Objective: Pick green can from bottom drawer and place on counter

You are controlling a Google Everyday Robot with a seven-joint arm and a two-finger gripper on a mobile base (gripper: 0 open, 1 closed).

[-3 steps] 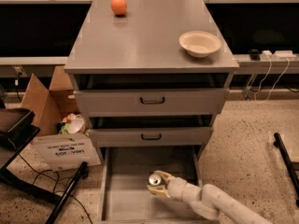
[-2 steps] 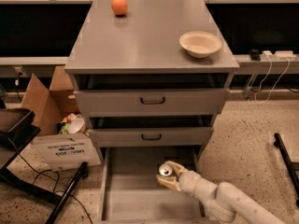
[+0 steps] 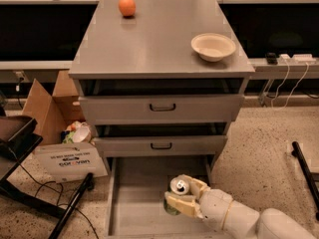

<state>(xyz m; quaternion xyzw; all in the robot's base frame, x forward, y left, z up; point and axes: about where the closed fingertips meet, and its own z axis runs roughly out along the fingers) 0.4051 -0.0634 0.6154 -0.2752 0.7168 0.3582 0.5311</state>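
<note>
Shifted right & up a bit vs 1 s ago: small green drink can w/ silver top (image 3: pixel 179 186), clamped in cream two-finger gripper (image 3: pixel 185 197), above wide grey metal bottom drawer (image 3: pixel 134 203); grasp looks done; lift onto broad matte grey counter (image 3: pixel 154 44) & release left.

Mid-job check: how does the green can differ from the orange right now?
The green can is a cylinder with a shiny silver top; the orange is a plain round ball. The green can is held by the gripper, jaws closed on it, above the bottom drawer; the orange sits free near the back edge of the counter. Both are small beside the counter.
</note>
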